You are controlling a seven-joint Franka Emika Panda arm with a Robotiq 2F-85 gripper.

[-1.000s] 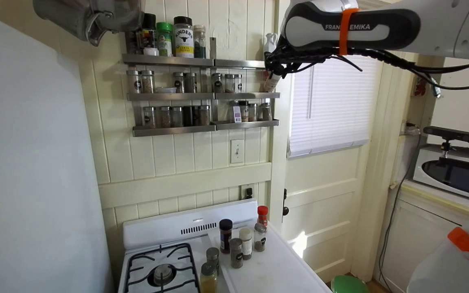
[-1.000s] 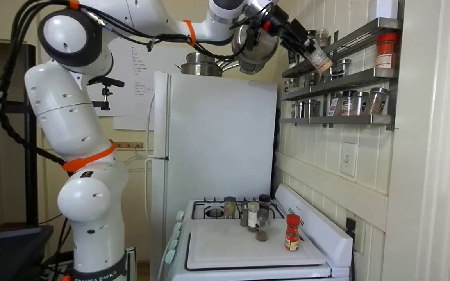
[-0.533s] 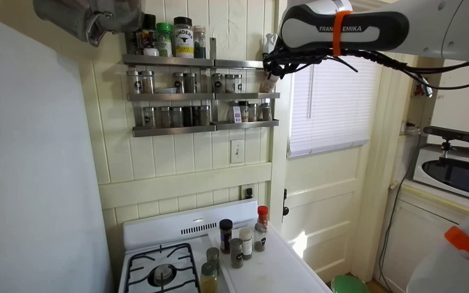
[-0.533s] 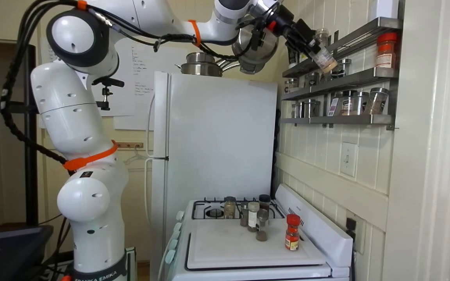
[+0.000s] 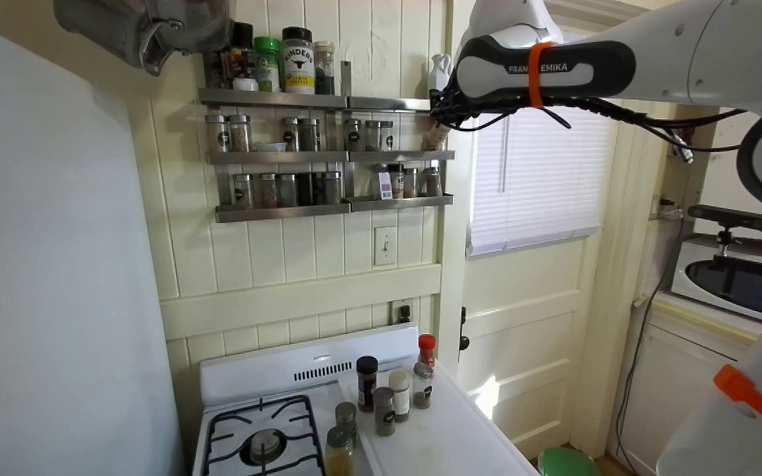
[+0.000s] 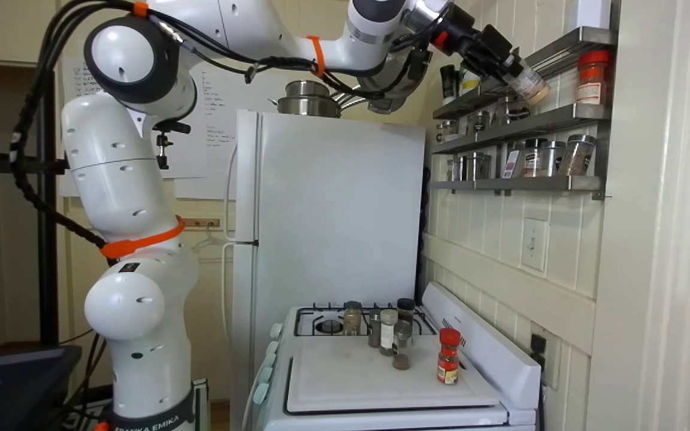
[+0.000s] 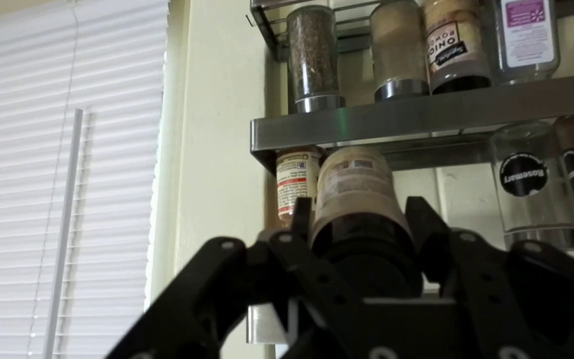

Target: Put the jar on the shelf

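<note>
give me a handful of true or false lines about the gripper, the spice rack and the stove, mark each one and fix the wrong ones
1. The gripper holds a jar. True.
2. That jar is upright. False: in an exterior view it is clearly tilted.
3. A light switch is below the rack. True.
4. A red-capped bottle stands on the stove. True.
5. Nothing else stands on the stove. False: several other jars stand there too.
6. The rack bears no jars. False: small jars stand along it, one labelled Rosemary in the wrist view.
</note>
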